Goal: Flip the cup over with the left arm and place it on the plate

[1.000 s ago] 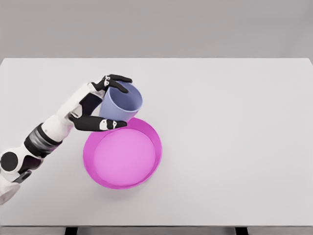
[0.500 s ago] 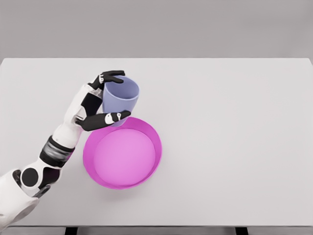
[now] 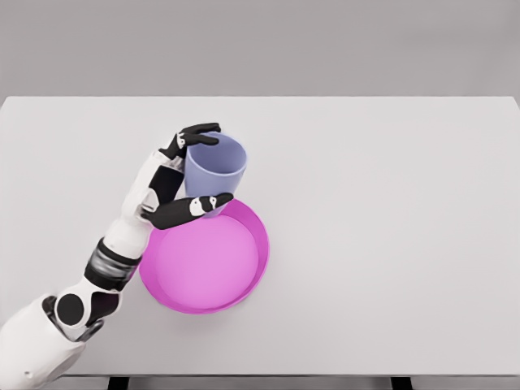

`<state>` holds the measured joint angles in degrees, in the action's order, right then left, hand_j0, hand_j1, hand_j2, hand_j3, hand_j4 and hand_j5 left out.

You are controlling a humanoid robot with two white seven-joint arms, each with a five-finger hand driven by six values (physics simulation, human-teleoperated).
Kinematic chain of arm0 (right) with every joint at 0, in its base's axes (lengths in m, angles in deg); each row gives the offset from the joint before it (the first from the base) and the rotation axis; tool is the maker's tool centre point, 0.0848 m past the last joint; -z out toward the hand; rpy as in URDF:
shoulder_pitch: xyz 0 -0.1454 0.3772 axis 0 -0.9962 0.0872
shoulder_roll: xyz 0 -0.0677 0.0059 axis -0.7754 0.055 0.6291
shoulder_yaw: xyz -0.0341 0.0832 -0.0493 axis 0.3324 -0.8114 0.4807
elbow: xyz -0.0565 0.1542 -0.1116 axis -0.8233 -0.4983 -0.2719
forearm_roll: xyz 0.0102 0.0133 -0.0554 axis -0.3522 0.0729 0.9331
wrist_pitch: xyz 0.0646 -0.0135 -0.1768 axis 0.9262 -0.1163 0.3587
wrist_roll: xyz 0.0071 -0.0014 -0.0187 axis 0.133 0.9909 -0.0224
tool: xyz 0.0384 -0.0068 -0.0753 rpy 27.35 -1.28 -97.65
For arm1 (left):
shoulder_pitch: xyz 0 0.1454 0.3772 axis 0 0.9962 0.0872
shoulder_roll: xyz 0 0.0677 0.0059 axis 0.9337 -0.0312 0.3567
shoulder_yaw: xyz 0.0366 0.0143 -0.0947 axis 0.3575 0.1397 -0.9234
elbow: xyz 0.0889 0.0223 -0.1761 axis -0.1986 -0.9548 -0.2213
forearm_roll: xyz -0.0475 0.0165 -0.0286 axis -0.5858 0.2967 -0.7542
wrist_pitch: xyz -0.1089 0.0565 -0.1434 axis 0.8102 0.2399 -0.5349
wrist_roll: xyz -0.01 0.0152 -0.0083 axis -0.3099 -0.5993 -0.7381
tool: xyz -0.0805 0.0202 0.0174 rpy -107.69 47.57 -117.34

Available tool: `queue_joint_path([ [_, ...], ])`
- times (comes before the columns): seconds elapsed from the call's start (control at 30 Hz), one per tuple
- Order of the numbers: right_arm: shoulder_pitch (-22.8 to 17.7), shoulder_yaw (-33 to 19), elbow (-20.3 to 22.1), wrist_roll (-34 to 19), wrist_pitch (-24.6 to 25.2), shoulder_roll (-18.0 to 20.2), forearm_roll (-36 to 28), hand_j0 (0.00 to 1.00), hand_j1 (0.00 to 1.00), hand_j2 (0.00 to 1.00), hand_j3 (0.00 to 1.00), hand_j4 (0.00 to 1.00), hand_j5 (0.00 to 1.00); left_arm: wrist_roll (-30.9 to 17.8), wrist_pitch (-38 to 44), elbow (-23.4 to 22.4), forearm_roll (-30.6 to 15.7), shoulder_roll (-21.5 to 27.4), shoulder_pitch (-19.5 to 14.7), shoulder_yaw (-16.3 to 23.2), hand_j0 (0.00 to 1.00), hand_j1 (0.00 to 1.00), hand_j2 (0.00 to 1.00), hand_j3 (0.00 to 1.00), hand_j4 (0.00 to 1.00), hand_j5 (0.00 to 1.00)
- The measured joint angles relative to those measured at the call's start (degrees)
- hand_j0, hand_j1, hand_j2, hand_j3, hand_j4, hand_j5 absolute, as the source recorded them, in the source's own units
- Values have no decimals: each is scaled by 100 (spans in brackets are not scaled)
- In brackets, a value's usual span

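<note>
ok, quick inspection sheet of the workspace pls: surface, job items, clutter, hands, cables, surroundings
Surface: white table, flat.
Job's things: lilac cup, mouth up, held at the far rim of the magenta plate; cannot tell whether its base touches the plate.
Clutter: nothing seen.
Grippers: left hand wrapped around the cup, thumb on the near side, fingers over the far rim. Right hand not in view.
Cables: nothing seen.
Surroundings: plain grey backdrop; dark table legs at the bottom edge.
</note>
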<state>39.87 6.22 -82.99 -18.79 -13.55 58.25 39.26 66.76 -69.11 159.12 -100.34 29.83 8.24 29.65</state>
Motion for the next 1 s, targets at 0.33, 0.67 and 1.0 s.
queue_joint_path([
  [0.33, 0, 0, 0, 0, 0, 0, 0, 100, 100, 100, 100, 100, 100, 2, 4, -1, 16, 48, 114, -12, 62, 62, 62, 62, 62, 62],
  [0.67, 0, -2, 0, -1, 1, 0, 0, 100, 100, 100, 100, 100, 100, 7, 4, -166, 27, 99, 132, -4, 64, 64, 64, 64, 64, 64],
  [1.0, 0, 1, 0, -1, 1, 0, 0, 100, 100, 100, 100, 100, 100, 472, 4, -233, 32, 115, 281, 44, 64, 64, 64, 64, 64, 64],
])
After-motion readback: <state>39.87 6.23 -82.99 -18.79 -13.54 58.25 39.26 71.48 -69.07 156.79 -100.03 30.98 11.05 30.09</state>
